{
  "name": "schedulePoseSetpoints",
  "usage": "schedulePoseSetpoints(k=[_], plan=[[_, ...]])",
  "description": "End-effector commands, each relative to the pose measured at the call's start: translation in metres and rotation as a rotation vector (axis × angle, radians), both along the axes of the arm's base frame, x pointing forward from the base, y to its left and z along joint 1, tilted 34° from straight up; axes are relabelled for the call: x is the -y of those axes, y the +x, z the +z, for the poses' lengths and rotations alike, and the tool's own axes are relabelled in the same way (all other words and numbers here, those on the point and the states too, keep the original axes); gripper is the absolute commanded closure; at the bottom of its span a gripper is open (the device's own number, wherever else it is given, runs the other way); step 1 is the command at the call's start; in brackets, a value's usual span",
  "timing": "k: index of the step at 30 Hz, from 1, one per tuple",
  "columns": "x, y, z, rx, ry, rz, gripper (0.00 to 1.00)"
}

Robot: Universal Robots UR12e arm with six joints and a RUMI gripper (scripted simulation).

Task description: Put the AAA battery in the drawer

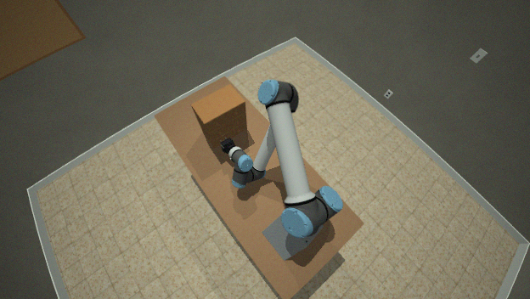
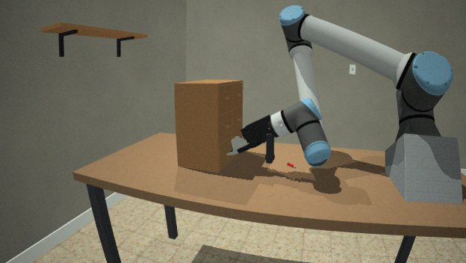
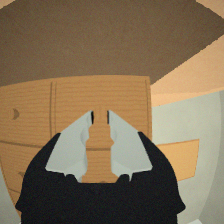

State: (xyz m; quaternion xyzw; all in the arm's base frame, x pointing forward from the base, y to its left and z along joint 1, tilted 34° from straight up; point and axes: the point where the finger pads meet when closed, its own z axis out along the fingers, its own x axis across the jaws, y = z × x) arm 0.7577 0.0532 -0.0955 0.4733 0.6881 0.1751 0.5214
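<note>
The wooden chest (image 1: 218, 104) (image 2: 198, 127) stands upright at the far end of the table. Its visible drawers look shut. The AAA battery (image 2: 291, 164), red with a silvery end, lies on the table between the chest and the robot's base. My gripper (image 2: 231, 149) (image 3: 100, 111) points slightly down at a bottom-row drawer front (image 3: 130, 100). Its fingers are nearly closed at the middle of that front, where the handle sits, and appear shut on the drawer handle. The handle blends with the wood between the fingertips. The second battery is not visible.
The robot's grey base block (image 1: 276, 238) (image 2: 429, 168) stands at the other end of the table (image 1: 229, 204) (image 2: 123, 183). The forearm and wrist hang low above the table near the battery. A shelf (image 2: 93, 31) is on the wall behind the chest.
</note>
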Motion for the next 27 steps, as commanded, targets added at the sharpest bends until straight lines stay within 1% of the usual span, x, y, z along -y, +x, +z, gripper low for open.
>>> schedulePoseSetpoints(k=[1, 27], plan=[[0.0, -0.001, 0.0, 0.001, 0.0, 0.0, 0.93], [0.0, -0.012, 0.0, 0.001, 0.0, 0.0, 0.93]])
